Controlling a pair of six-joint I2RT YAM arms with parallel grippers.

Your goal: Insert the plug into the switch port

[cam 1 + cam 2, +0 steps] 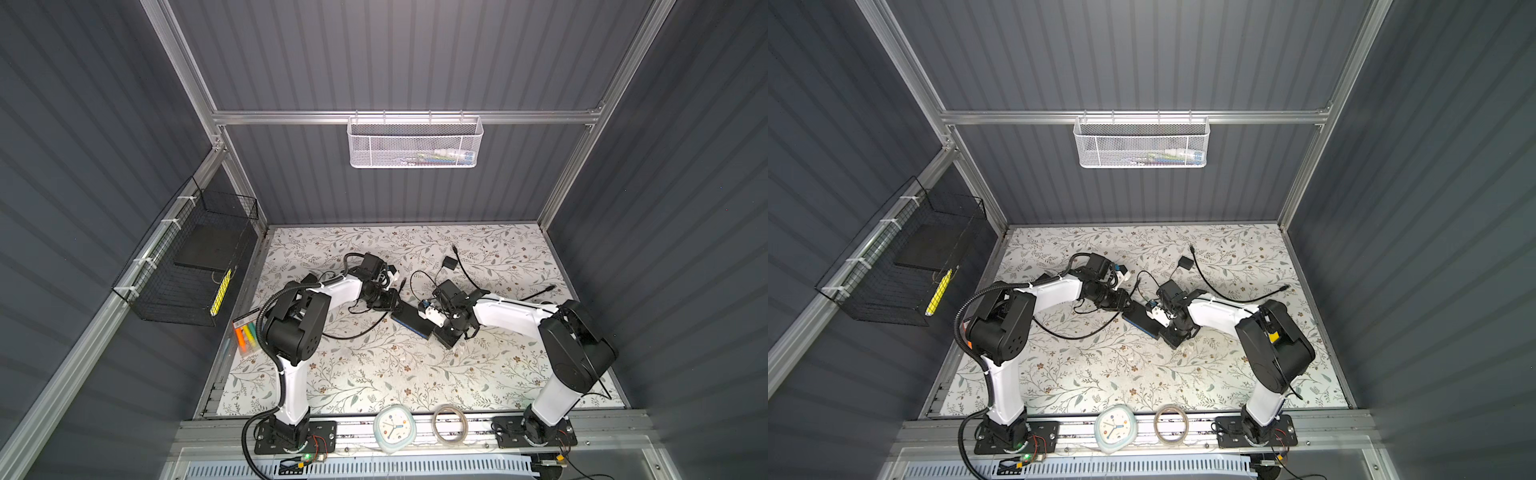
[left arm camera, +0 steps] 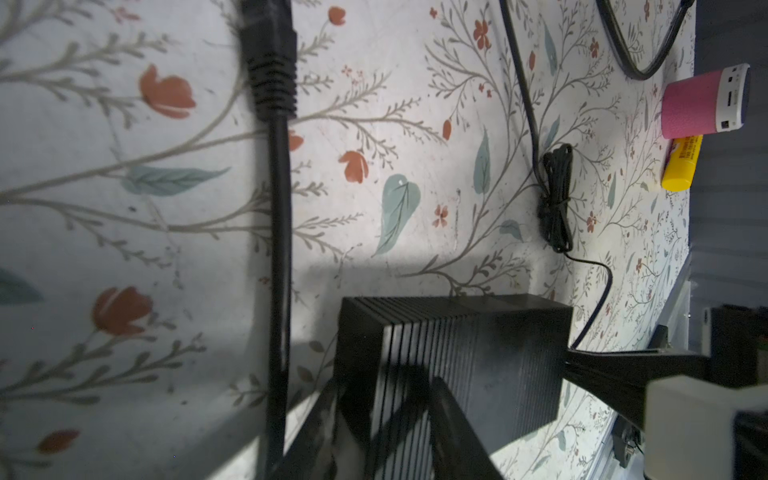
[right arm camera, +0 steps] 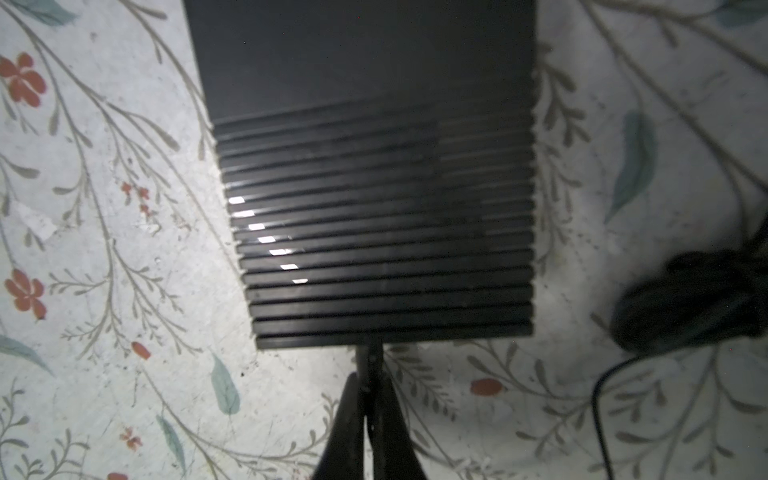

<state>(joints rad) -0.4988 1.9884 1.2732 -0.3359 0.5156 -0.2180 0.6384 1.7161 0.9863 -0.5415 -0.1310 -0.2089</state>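
Note:
The flat black box (image 1: 409, 320) with a blue strip lies mid-table in both top views (image 1: 1140, 318). My left gripper (image 2: 390, 399) is part open around the box's ribbed end (image 2: 478, 353), one finger on each side. It shows in both top views (image 1: 395, 308) (image 1: 1126, 305). At the opposite end, my right gripper (image 3: 368, 384) is shut on the small black plug (image 3: 371, 359). The plug's tip meets the middle of the box's edge (image 3: 395, 338). The switch port itself is hidden behind the plug. The right gripper's fingers (image 2: 623, 374) also appear in the left wrist view.
A thick black cable (image 2: 278, 249) runs beside the box, and a bundled thin cord (image 2: 555, 203) lies behind it. A pink speaker (image 2: 698, 104), a yellow tube (image 2: 681, 164), a black adapter (image 1: 449, 263), highlighters (image 1: 247, 336), a clock (image 1: 392, 428) and a tape ring (image 1: 449, 424) lie around.

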